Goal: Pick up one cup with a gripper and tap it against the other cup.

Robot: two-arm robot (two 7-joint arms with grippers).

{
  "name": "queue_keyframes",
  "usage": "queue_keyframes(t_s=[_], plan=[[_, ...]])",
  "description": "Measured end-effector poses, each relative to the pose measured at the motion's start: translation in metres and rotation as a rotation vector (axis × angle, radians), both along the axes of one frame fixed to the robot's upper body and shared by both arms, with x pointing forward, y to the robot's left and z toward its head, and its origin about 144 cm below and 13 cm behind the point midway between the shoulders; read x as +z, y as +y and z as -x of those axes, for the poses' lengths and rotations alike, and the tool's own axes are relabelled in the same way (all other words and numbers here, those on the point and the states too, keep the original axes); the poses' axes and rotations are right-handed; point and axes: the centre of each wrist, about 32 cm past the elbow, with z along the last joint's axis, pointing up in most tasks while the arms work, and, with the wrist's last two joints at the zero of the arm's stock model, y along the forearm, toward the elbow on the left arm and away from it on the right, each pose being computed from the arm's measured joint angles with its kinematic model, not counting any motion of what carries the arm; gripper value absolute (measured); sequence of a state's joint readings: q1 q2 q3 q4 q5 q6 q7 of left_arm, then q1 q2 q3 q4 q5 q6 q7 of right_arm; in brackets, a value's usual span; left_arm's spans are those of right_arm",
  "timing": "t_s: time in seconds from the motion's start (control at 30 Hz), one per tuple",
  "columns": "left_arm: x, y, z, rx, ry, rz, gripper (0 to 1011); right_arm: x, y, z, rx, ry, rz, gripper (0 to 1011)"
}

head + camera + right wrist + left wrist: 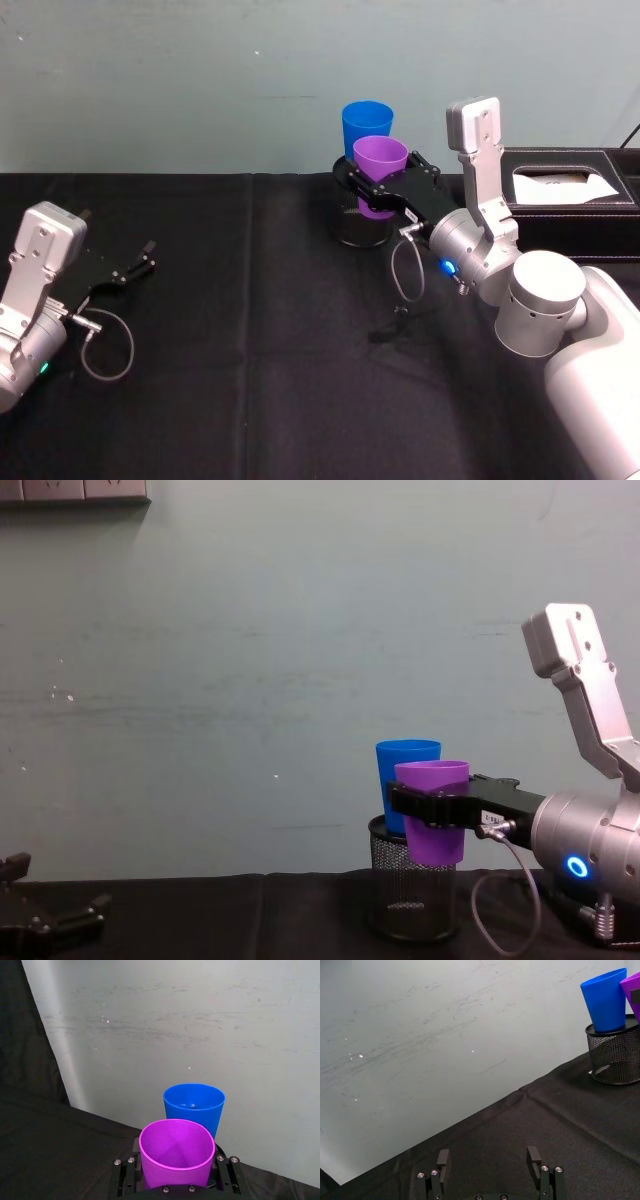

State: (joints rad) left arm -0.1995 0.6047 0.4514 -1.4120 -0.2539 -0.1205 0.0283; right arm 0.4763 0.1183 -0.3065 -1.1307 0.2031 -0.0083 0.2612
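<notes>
Black cloth is covering the counter (250, 330), lying open across its middle and left, where the left jaws are resting apart. Against the back wall a mesh pen holder (400, 905) is holding the blue cup (366, 122) upright. The right jaws are clamping the purple cup (380, 160) aloft, just in front of the blue one; whether the two are touching is hidden.

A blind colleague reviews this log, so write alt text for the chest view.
The right gripper reaches in from the right, its fingers shut around the middle of a purple cup held in the air, partly covering a blue cup that stands in a black mesh holder on the black table. The left gripper sits open, low at the left edge.
</notes>
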Motion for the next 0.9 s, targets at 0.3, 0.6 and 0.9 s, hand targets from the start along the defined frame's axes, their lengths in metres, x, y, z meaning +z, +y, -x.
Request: queue_keyframes(t_s=[0.3,0.6,0.9], plan=[[0.0,0.0,0.0,0.0,0.0,0.0,1000,0.0,0.0,0.0,0.0,0.0,0.0,724],[0.0,0.0,0.0,0.0,0.0,0.0,1000,0.0,0.0,0.0,0.0,0.0,0.0,724],[0.0,0.0,0.0,0.0,0.0,0.0,1000,0.0,0.0,0.0,0.0,0.0,0.0,724]])
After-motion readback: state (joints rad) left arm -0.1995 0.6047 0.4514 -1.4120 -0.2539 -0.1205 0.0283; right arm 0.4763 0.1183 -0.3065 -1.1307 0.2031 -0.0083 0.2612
